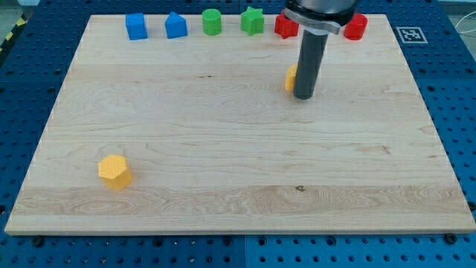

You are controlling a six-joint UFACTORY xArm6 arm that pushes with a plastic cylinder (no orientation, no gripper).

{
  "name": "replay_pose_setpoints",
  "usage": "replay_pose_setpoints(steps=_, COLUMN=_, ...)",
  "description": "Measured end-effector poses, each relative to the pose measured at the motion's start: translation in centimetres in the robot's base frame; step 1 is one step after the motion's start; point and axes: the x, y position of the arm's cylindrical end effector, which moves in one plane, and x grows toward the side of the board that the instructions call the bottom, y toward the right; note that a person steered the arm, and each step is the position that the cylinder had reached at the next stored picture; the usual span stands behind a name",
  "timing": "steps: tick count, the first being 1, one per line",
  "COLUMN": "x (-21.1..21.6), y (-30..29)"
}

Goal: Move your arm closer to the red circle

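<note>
Tip: my tip (pixel 303 97) rests on the board in the upper right-centre of the view, at the bottom of the dark rod.
Claw state: no claw here, only the plain rod, so there is nothing wide, narrow or holding.
Yellow block at tip: a yellow block (pixel 290 77) sits just to the view's left of the rod, partly hidden behind it (shape cannot be made out); touching or a hair apart, I cannot tell.
Red circle: the red circle (pixel 355 27) is at the view's top right, near the board's far edge, up and to the right of my tip, apart from it.
Other red block: a red block (pixel 285 26) sits at the top, partly covered by the arm's body.
Top row, left to right: blue block (pixel 136 26), blue pointed block (pixel 175 26), green cylinder (pixel 212 21), green star-like block (pixel 253 21).
Lone block: yellow hexagon (pixel 114 171) at the view's lower left, well apart from the rest.
Surface: wooden board (pixel 223 134) on a blue perforated table (pixel 22 112).
</note>
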Motion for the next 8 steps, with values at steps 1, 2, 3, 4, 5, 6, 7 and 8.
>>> replay_pose_setpoints(steps=1, x=-0.3, y=1.2)
replay_pose_setpoints(steps=2, x=-2.4, y=3.7)
replay_pose_setpoints(steps=3, x=-4.9, y=5.8)
replay_pose_setpoints(steps=4, x=-6.7, y=7.9)
replay_pose_setpoints(steps=5, x=-7.4, y=10.9)
replay_pose_setpoints(steps=6, x=-8.7, y=14.3)
replay_pose_setpoints(steps=7, x=-11.0, y=17.2)
replay_pose_setpoints(steps=8, x=-13.6, y=17.1)
